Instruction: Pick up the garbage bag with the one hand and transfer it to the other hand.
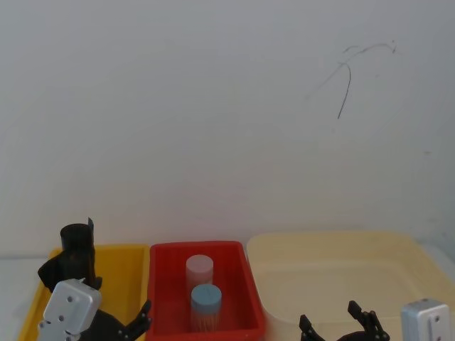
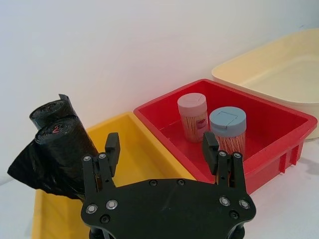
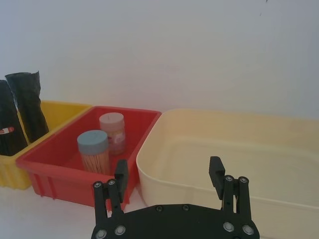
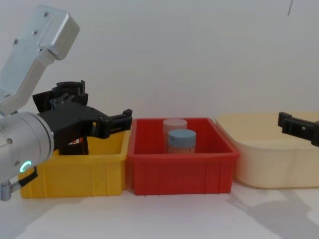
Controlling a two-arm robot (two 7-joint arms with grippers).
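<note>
Two black rolls stand upright together at the back left of the yellow bin (image 1: 128,264). The roll with a red-and-white band, the garbage bag (image 3: 6,117), is the one nearer the bin's front. A plain roll (image 3: 27,104) stands beside it. In the left wrist view the pair of rolls (image 2: 65,154) is close on one side, and the band is hidden. My left gripper (image 2: 160,149) hangs open over the yellow bin's front, near the rolls but apart from them, holding nothing. My right gripper (image 3: 168,172) is open and empty in front of the cream tub (image 3: 224,149).
A red bin (image 1: 163,284) sits between the yellow bin and the cream tub. It holds a pink-lidded jar (image 1: 200,268) and a blue-lidded jar (image 1: 206,302) of toothpicks. A white wall stands close behind the bins.
</note>
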